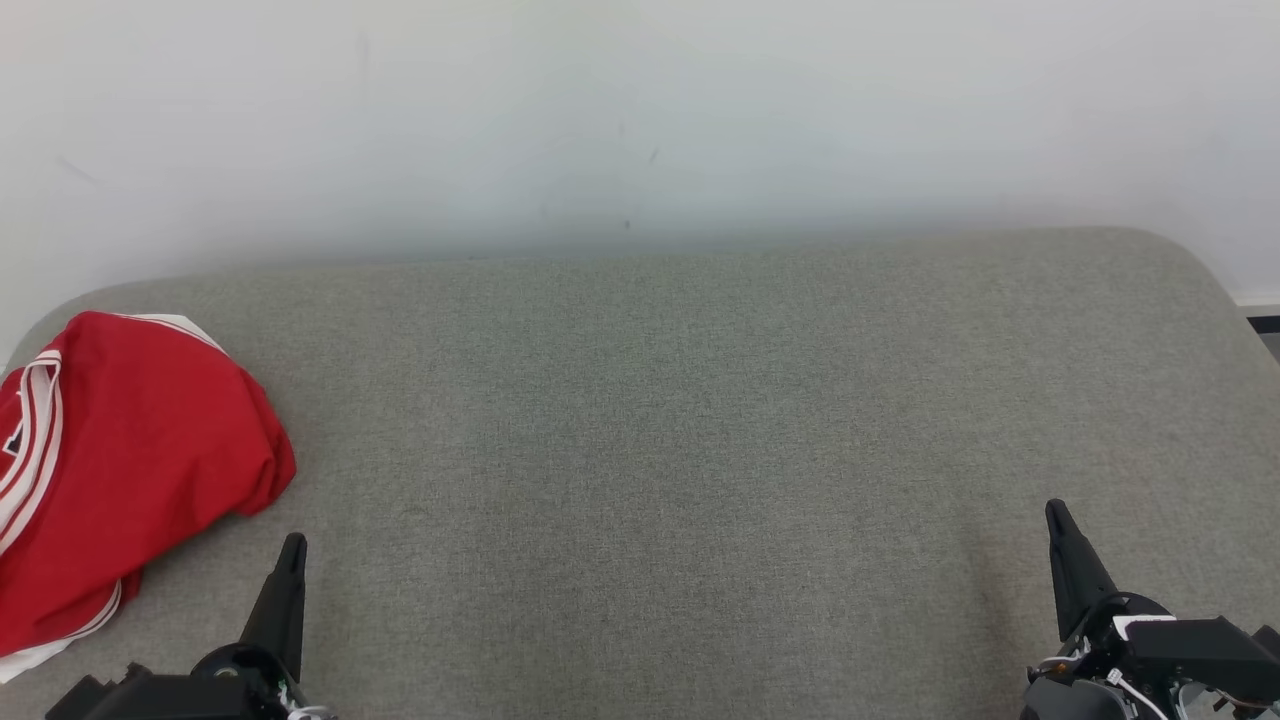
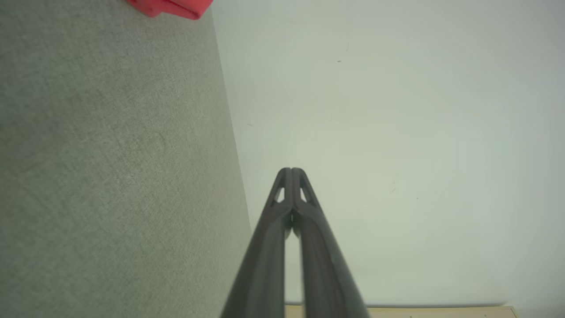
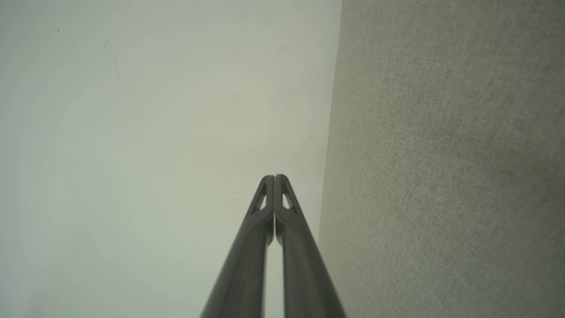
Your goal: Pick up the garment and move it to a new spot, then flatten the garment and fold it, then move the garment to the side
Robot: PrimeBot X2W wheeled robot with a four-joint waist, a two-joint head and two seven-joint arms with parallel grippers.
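A red garment (image 1: 120, 470) with white stripes lies bunched at the far left of the grey fabric surface (image 1: 680, 450), partly cut off by the head view's left edge. A corner of the garment (image 2: 172, 6) peeks in at the top of the left wrist view. My left gripper (image 1: 294, 545) stands at the lower left, just right of the garment and apart from it, shut with nothing in it (image 2: 291, 170). Over at the lower right, my right gripper (image 1: 1055, 510) is shut and empty too (image 3: 274, 177), far from the garment.
A pale wall (image 1: 640, 120) rises behind the grey surface, whose back corners are rounded. The surface's right edge (image 1: 1245, 300) drops to a strip of floor.
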